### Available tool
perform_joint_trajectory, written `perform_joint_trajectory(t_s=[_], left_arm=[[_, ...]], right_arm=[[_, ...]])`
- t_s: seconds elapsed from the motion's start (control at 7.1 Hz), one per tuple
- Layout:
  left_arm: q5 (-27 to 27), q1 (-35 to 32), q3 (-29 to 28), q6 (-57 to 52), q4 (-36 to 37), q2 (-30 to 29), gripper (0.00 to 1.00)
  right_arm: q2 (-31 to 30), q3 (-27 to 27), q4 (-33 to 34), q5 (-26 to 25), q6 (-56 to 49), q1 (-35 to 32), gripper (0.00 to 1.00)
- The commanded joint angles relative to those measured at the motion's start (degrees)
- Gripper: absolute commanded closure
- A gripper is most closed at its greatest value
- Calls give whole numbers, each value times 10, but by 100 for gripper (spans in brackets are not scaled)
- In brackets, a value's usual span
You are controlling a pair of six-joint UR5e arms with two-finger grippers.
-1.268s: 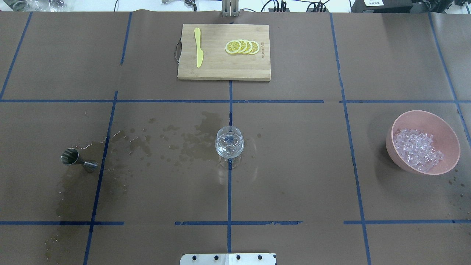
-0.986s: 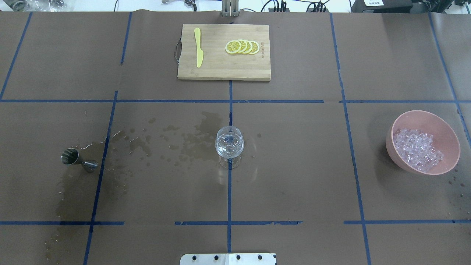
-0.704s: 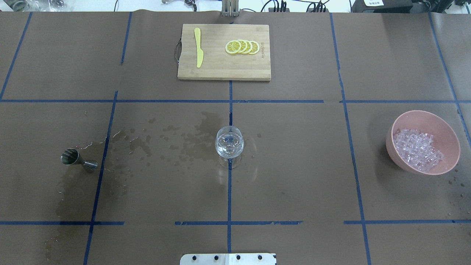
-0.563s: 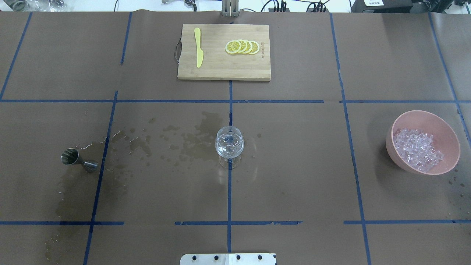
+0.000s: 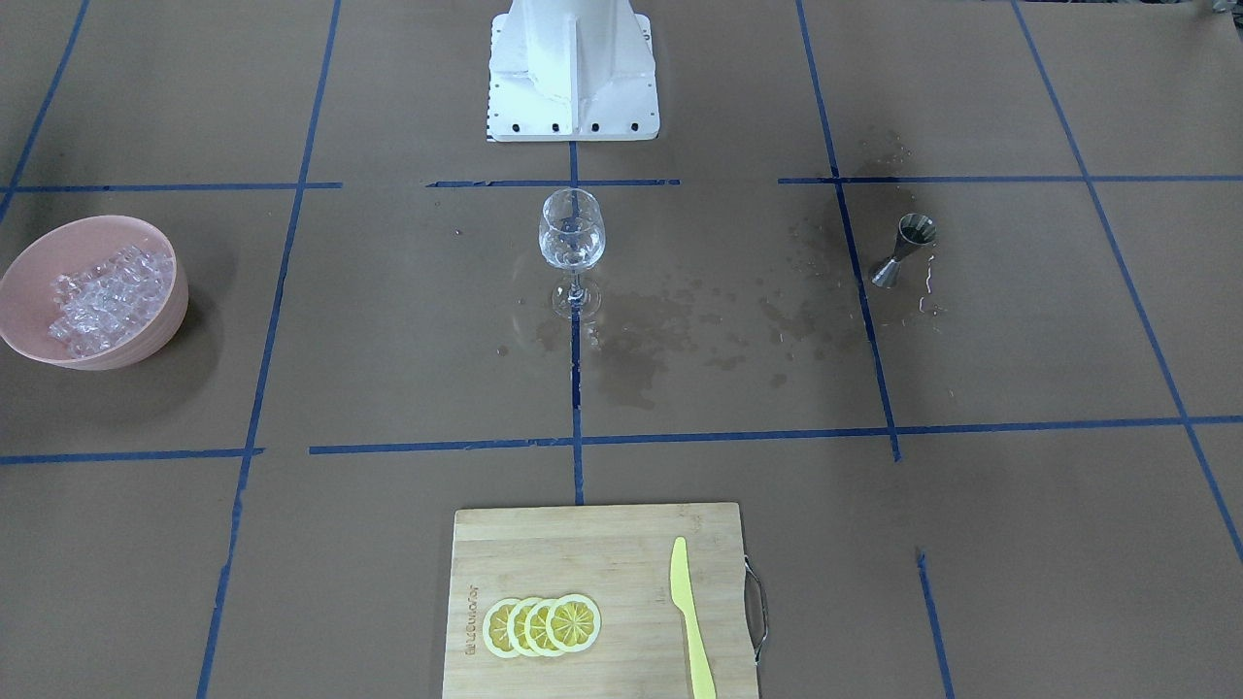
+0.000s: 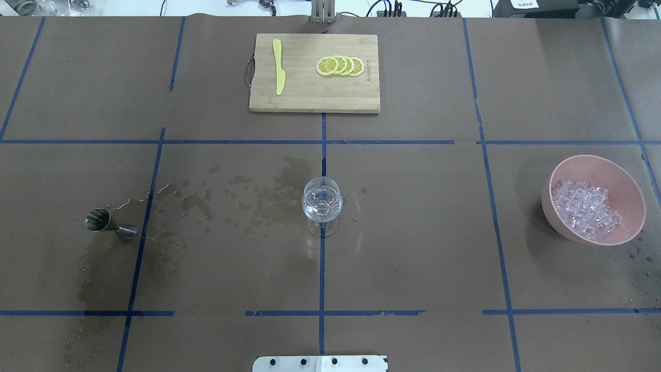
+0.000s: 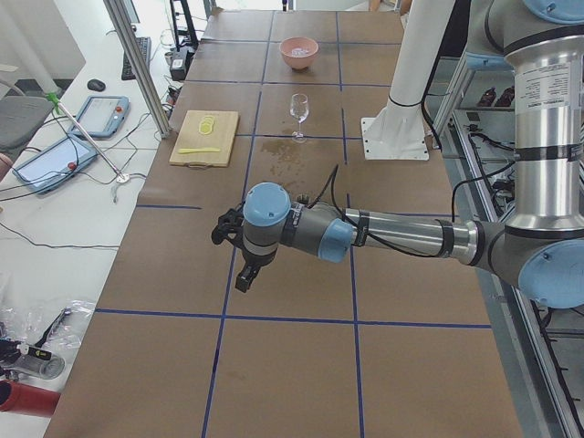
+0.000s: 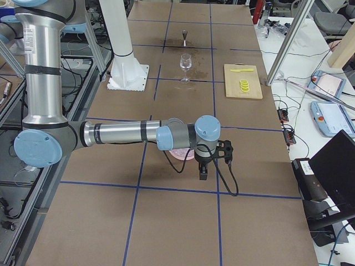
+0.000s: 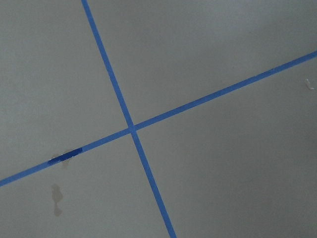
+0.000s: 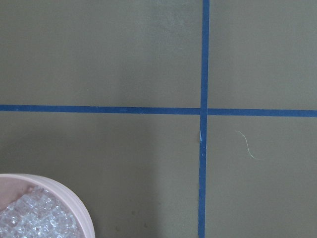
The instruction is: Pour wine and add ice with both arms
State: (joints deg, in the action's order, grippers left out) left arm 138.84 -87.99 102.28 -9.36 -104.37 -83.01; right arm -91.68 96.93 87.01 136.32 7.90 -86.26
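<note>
A clear stemmed glass point(image 6: 321, 204) stands at the table's middle with a little wine point(image 5: 570, 254) in it, barely visible. The ice point(image 6: 586, 209) is heaped in a pink bowl point(image 6: 548, 204) at the right. A steel jigger point(image 6: 106, 223) stands at the left among dark wet stains. Neither arm shows in the overhead or front view. My left gripper point(image 7: 245, 276) hangs over bare paper well left of the jigger, seen only from the left end. My right gripper point(image 8: 203, 172) hangs just beyond the bowl point(image 8: 180, 154). I cannot tell whether either is open or shut.
A wooden cutting board point(image 6: 315, 98) lies at the far middle with a yellow knife point(image 6: 279, 67) and lemon slices point(image 6: 340, 66). The white pedestal point(image 5: 573, 68) is at the near edge. The right wrist view catches the bowl's rim point(image 10: 74, 198) and ice point(image 10: 34, 220).
</note>
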Motion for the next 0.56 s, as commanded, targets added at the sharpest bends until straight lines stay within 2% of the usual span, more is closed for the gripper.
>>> perform_joint_trajectory(t_s=[0.0,0.14,0.42], left_arm=[[46,3,2,9,-49,0,0],[76,11,-1,80,-105,-5,0],[64,83,-5,316,-306,-5,0]], right_arm=[[1,4,0,3,1,2,0],[1,3,0,7,1,3,0],[1,3,-1,7,1,6,0]])
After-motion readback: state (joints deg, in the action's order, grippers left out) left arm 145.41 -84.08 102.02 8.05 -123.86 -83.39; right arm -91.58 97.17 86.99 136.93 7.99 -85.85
